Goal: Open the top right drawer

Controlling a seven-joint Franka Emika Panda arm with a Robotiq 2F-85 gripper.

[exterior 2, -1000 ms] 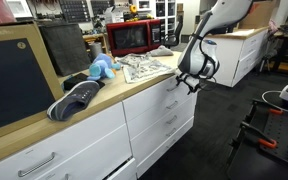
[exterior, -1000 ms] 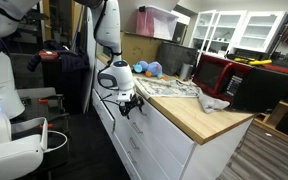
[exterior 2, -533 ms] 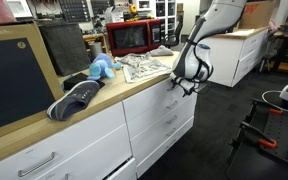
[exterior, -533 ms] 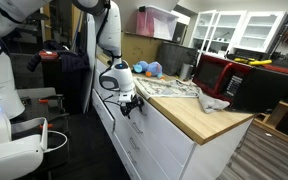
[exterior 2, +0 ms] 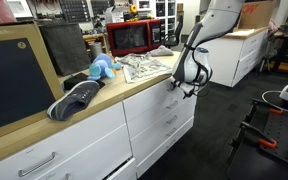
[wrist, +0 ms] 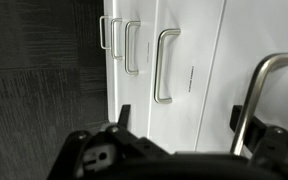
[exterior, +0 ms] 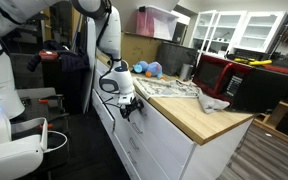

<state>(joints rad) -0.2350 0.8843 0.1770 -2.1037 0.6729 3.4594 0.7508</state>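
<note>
- The end effector [exterior 2: 189,88] hangs just below the table [exterior: 199,118] edge, close to the top right drawer [exterior 2: 149,97], which looks shut.
- In the wrist view its fingers [wrist: 124,116] stand apart with nothing between them. The nearest handle [wrist: 261,95] is cut off by the dark body below.
- The print on the printed sheets [exterior 2: 144,67] is too small to read.
- Only the exterior views show the red microwave [exterior: 224,75].

top right drawer [exterior 2: 152,97]: shallow, flat white front, top of the right-hand stack, directly under the wooden worktop [exterior 2: 116,88]. Looks shut, front flush with the fronts below. Slim metal bar handle [wrist: 256,95] shows close up in wrist view, standing on end there.
</note>
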